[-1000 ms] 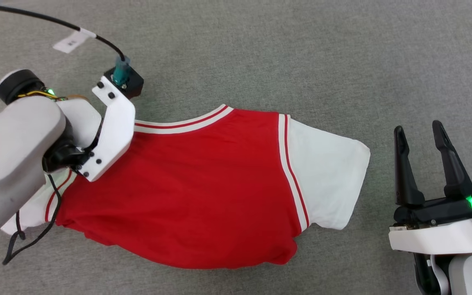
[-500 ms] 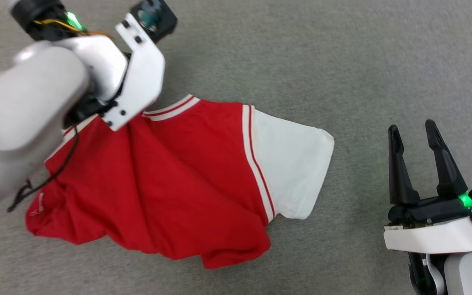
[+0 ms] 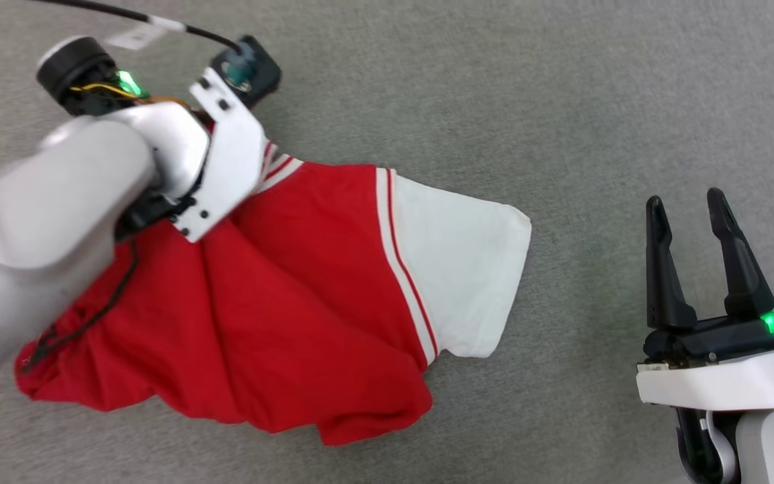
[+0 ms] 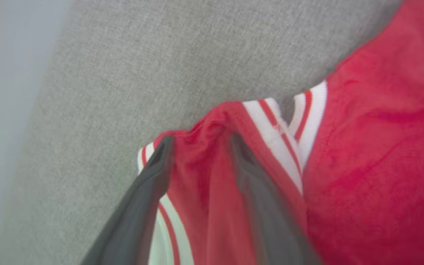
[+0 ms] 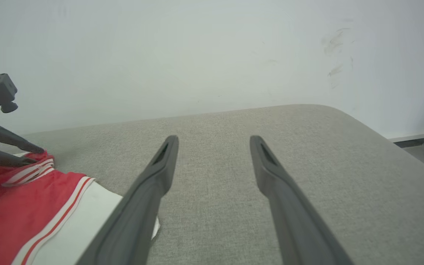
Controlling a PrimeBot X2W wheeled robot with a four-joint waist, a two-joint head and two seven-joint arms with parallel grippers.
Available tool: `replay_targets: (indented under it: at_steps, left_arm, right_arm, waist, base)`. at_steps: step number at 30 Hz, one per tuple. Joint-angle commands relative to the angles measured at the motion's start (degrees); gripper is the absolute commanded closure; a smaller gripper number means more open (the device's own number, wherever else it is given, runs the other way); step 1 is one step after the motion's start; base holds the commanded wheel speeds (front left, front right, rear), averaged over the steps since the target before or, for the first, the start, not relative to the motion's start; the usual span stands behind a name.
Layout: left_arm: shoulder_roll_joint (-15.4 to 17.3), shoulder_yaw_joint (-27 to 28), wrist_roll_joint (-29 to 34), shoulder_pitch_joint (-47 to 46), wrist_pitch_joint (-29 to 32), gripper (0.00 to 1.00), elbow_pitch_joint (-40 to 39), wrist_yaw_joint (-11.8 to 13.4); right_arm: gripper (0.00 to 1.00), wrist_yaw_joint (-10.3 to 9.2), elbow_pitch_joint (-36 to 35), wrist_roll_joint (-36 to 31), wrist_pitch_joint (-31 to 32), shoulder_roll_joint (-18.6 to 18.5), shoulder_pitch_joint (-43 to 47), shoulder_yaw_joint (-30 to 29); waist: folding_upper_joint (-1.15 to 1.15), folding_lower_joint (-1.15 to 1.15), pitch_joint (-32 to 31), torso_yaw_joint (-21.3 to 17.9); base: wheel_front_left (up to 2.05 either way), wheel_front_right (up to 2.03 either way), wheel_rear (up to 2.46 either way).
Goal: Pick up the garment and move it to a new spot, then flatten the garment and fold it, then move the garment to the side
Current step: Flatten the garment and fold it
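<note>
LEFT GRIPPER AT THE COLLAR. The garment [image 3: 293, 289] is seen rumpled on the grey cushion [image 3: 562, 101], its plain red shoulder cloth between the fingers of the left gripper [image 4: 199, 142]. Red cloth fills the gap between those fingers in the left wrist view. The picture is blurred there, but the cloth is lying loose. From the fingertips the garment is spread back under the left wrist and out toward the right gripper's side. Its long axis is taken to run from one sleeve side to the other. One white sleeve [image 3: 461, 269] is pointed at the right gripper [image 3: 685, 196]. That gripper is held with fingers wide apart and nothing between them, well apart from the sleeve, with bare cushion in the gap. The left arm is judged much the nearer, being at the cloth itself. The left gripper is letting go of the cloth, with flattening and folding not yet done.
</note>
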Motion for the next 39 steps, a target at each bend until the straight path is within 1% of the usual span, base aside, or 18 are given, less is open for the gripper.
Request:
replay_targets:
  at_steps: [1,6,9,12,17,21,27,33,36,39]
  left_arm:
    - [0.9,-0.2,-1.4,-0.5,-1.1,0.00,0.1,-0.1]
    - [3.9,2.0,-5.7,-5.1,-3.9,0.00,0.1,0.0]
    - [5.7,2.3,-7.2,-7.7,-3.0,0.00,0.8,0.0]
    - [7.3,2.5,-9.6,-9.7,-0.1,0.00,2.1,0.0]
    - [8.7,2.5,-13.9,-11.0,7.2,0.00,4.3,0.0]
    - [9.3,1.8,-15.2,-10.2,13.2,0.00,4.1,0.3]
    - [11.5,0.8,-14.1,-6.1,17.0,0.00,3.1,1.0]
    - [12.1,0.4,-13.3,-1.4,16.0,0.00,2.9,1.8]
    - [10.9,-0.1,-13.2,0.9,14.6,0.00,3.7,1.9]
    - [10.0,-0.5,-12.2,2.5,14.8,0.00,4.6,1.5]
  right_arm:
    - [0.00,-0.06,-0.3,-0.1,-0.1,0.2,0.6,-0.2]
    - [0.00,-0.06,-0.2,-0.5,-0.1,0.2,1.5,-0.5]
    - [0.00,-0.06,-0.2,-0.5,-0.1,0.2,2.1,-0.5]
    - [0.00,-0.06,-0.3,-0.6,-0.1,0.2,2.1,-0.3]
    - [0.00,-0.06,-0.8,-0.9,-0.1,0.2,1.9,0.0]
    - [0.00,-0.06,-1.0,-1.1,-0.1,0.2,1.5,-0.1]
    - [0.00,-0.06,-1.4,-0.8,-0.1,0.2,1.1,-0.1]
    - [0.00,-0.06,-1.6,-1.0,-0.1,0.2,0.1,-0.1]
    - [0.00,-0.06,-1.7,-1.3,-0.1,0.2,-0.2,0.0]
    - [0.00,-0.06,-1.6,-1.6,-0.1,0.2,-0.3,0.0]
  waist:
    - [0.00,0.00,-1.3,1.3]
    - [0.00,0.00,-3.8,3.7]
    - [0.00,0.00,-4.8,4.7]
    - [0.00,0.00,-5.0,5.2]
    - [0.00,0.00,-4.4,5.4]
    - [0.00,0.00,-3.3,5.0]
    - [0.00,0.00,-1.5,4.0]
    - [0.00,0.00,0.2,3.3]
    - [0.00,0.00,1.0,3.2]
    - [0.00,0.00,1.4,3.2]
  base:
    - [0.00,0.00,0.00]
    - [0.00,0.00,0.00]
    - [0.00,0.00,0.00]
    - [0.00,0.00,0.00]
    - [0.00,0.00,0.00]
    - [0.00,0.00,0.00]
    - [0.00,0.00,0.00]
    - [0.00,0.00,0.00]
    - [0.00,0.00,0.00]
    - [0.00,0.00,0.00]
